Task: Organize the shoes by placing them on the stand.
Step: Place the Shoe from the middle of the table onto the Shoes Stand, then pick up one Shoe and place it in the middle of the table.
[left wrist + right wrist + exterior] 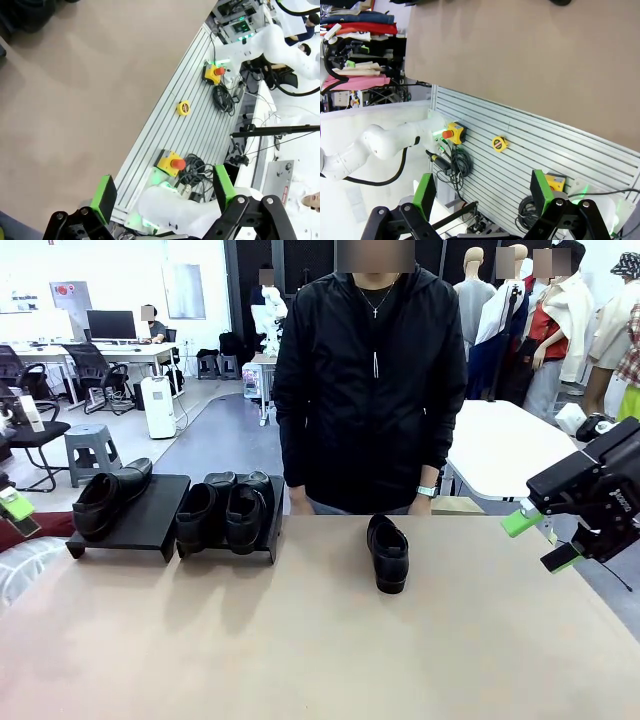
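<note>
The right gripper point(545, 538) hung wide open and empty, well to the right of the lone shoe point(388, 552) and off the table edge; the left gripper point(17, 510) was also open with nothing between its pads, far to the left of that shoe, beside the stand point(150, 525); in the left wrist view its fingers point(105, 197) stood apart over the aluminium rail point(175, 130) and bare table point(75, 100)

What could go wrong, in my judgement: the lone shoe was glossy and rounded, so smooth pads could slip on the leather if they pinched the toe and not the opening; a grip too low could drag the sole on the table and turn the shoe; the free place on the stand was to the left of the lone shoe, next to the single shoe point(105, 500), so a careless approach could knock that one or the pair point(225, 510) standing between; the person point(370, 380) stood just behind the lone shoe, and an arm reaching across could come near the hands

The shoes were shiny black leather with dark soles; the lone one looked like a low loafer, toe pointing away from the robot; three were already on the stand, the single one lying a bit turned
</note>
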`<state>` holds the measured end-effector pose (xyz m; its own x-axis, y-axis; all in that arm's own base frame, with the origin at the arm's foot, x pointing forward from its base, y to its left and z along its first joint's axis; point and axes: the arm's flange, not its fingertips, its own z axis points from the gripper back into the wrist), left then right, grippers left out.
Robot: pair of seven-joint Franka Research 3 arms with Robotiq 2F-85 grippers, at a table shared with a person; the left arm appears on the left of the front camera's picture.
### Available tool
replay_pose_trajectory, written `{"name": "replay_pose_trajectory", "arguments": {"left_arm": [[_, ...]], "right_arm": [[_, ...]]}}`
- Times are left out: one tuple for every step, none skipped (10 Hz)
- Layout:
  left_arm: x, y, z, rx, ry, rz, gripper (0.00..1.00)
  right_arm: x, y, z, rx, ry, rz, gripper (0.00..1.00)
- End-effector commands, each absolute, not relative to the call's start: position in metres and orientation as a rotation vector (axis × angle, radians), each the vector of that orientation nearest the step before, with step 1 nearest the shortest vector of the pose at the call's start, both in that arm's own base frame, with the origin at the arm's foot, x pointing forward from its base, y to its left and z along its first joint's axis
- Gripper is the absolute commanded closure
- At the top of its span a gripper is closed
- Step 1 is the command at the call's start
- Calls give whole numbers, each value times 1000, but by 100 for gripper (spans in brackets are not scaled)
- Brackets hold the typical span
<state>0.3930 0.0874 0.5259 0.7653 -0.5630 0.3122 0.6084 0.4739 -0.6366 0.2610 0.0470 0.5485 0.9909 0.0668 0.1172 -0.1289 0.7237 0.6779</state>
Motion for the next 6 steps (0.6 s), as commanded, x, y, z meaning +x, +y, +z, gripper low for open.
{"name": "replay_pose_trajectory", "arguments": {"left_arm": [[393,90,529,-786,-51,-704,0],[393,90,529,-786,-51,-704,0],[393,90,529,-786,-51,-704,0],[393,90,529,-786,-51,-704,0],[393,90,529,-786,-51,-704,0],[393,90,529,-786,-51,-704,0]], "right_arm": [[262,46,550,776,-96,132,0],[262,46,550,776,-96,132,0],[262,46,550,776,-96,132,0],[262,46,550,776,-96,132,0],[262,46,550,776,-96,132,0],[262,46,550,776,-96,132,0]]}}
